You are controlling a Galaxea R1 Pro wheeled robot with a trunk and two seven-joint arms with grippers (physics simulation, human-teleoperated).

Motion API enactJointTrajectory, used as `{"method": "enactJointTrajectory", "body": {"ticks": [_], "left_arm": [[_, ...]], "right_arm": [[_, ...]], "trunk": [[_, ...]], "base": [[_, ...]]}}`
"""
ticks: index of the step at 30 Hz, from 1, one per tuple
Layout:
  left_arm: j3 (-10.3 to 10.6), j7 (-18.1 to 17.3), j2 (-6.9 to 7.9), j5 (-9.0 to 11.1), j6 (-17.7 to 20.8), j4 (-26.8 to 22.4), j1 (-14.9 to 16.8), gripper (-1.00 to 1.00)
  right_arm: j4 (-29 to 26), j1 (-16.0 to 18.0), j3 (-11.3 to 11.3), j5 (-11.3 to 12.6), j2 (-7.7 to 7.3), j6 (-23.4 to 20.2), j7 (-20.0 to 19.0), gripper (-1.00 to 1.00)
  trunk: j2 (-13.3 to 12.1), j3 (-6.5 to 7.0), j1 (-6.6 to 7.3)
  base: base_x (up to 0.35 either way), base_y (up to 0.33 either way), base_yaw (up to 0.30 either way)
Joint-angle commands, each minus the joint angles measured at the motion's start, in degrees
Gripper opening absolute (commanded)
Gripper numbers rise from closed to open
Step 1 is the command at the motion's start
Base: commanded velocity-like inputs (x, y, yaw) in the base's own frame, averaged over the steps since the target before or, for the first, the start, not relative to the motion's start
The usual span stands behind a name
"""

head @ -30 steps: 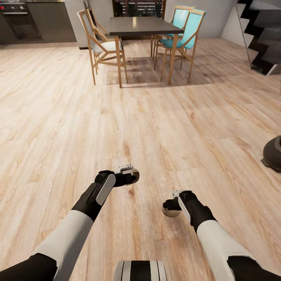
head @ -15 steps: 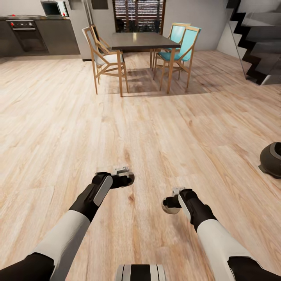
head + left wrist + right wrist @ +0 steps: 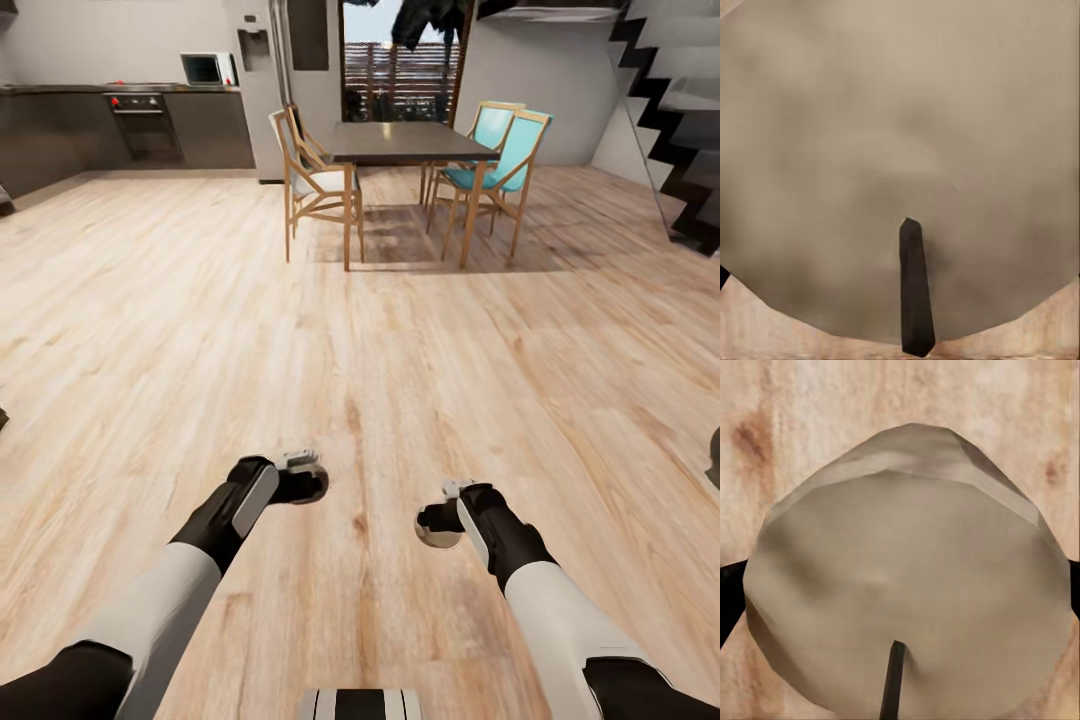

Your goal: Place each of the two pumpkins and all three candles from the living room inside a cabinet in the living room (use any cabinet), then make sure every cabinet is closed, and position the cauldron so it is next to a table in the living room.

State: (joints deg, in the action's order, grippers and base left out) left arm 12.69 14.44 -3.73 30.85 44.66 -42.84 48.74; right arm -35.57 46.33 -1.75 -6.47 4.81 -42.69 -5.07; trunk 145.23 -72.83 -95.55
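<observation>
Pale wood plank floor (image 3: 420,380) runs everywhere, out to a dark dining table (image 3: 405,145) with wooden and teal chairs (image 3: 500,165) and a dark kitchen run (image 3: 120,125) with a microwave (image 3: 208,68) at the back. Compared with half a second ago the whole view has tipped up and swung, so more kitchen and the window show now. That's the camera moving, not the furniture. The dark round thing that sat at the right edge is now just a sliver, cut off by the frame, and I can't tell what it is.

Both arms sit about where they were. The left gripper (image 3: 308,484) has a candle (image 3: 900,150) clamped between its fingers; in the left wrist view it's a beige disc with a dark wick (image 3: 915,296) right up against the lens, the fingers themselves mostly hidden behind it. The right gripper (image 3: 436,527) is closed around a second candle (image 3: 907,600), dark finger tips (image 3: 730,592) poking out on either side, plank floor behind it. In the head view each candle is just a small rounded blob at the jaw tips.
</observation>
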Motion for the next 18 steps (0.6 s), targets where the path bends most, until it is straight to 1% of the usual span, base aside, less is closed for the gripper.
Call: {"method": "enactJointTrajectory", "body": {"ticks": [1, 7, 9, 12, 14, 16, 18], "left_arm": [[0.14, 0.51, 0.05, 0.61, 0.05, 0.71, 0.04, -1.00], [0.14, 0.49, 0.23, 0.64, 0.12, 2.22, 0.04, -1.00], [0.16, 0.45, 0.32, 0.68, 0.13, 3.11, 0.04, -1.00], [0.15, 0.38, 0.40, 0.81, -0.22, 6.45, 0.04, -1.00], [-0.12, 0.30, 0.40, 0.88, -1.43, 9.06, 0.04, -1.00], [-0.74, 0.06, 0.35, 0.93, -3.51, 11.56, 0.04, -1.00], [-1.20, -0.07, 0.37, 0.98, -5.88, 15.21, 0.04, -1.00]], "right_arm": [[-0.13, -0.01, -0.18, -0.56, 0.02, -0.28, -0.46, -1.00], [-0.72, -0.01, -0.15, -0.56, 0.02, -0.39, -0.47, -1.00], [-0.78, -0.01, -0.15, -0.60, 0.02, -0.43, -0.47, -1.00], [-0.91, -0.01, -0.11, -0.63, 0.02, -0.40, -0.47, -1.00], [-0.96, -0.02, -0.04, -0.64, -0.02, -0.37, -0.47, -1.00], [-0.94, -0.07, 0.03, -0.63, -0.27, -0.32, -0.47, -1.00], [-0.92, -0.08, 0.06, -0.64, -0.56, -0.30, -0.47, -1.00]], "trunk": [[0.00, 0.23, 0.03], [-0.08, 1.87, 0.19], [-0.11, 2.38, 0.24], [-0.15, 3.09, 0.32], [-0.17, 3.54, 0.37], [-0.20, 3.99, 0.42], [-0.23, 4.43, 0.47]], "base": [[0.000, 0.000, 0.262], [0.000, 0.000, 0.251], [0.000, 0.000, 0.159], [0.000, 0.000, 0.065], [0.000, 0.000, 0.024], [0.000, 0.000, 0.038], [0.000, 0.000, 0.146]]}}
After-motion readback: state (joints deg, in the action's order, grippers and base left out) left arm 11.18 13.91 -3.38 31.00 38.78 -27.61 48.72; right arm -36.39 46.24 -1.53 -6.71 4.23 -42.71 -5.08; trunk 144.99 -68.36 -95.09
